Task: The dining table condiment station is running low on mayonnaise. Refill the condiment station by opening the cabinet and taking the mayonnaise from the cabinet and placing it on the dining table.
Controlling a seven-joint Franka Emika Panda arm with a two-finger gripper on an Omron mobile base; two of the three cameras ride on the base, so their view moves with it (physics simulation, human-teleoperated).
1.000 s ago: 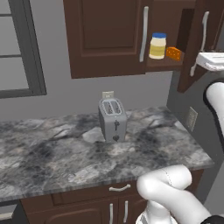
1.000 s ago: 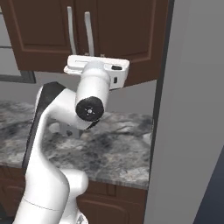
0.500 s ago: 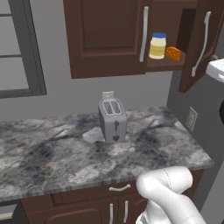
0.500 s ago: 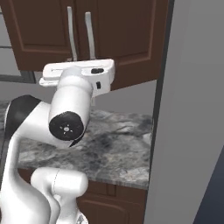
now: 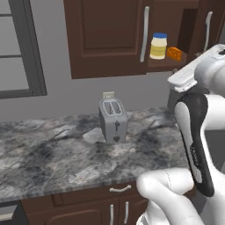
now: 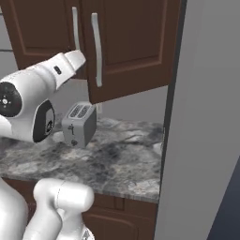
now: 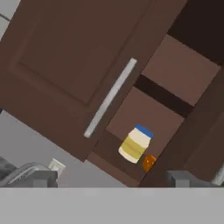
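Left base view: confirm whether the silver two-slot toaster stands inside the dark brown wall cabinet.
No, the silver toaster stands on the grey marbled counter, below the cabinet.

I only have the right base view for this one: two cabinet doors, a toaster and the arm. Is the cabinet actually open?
Observer: Yes. In the left base view the cabinet has its right door swung open, exposing a shelf.
Operator: Is the mayonnaise in there?
Observer: The mayonnaise stands upright on that shelf, with an orange wedge right beside it.
Operator: And the gripper?
Observer: In the hand view the gripper is open and short of the shelf, looking at the mayonnaise, with nothing between its fingertips.
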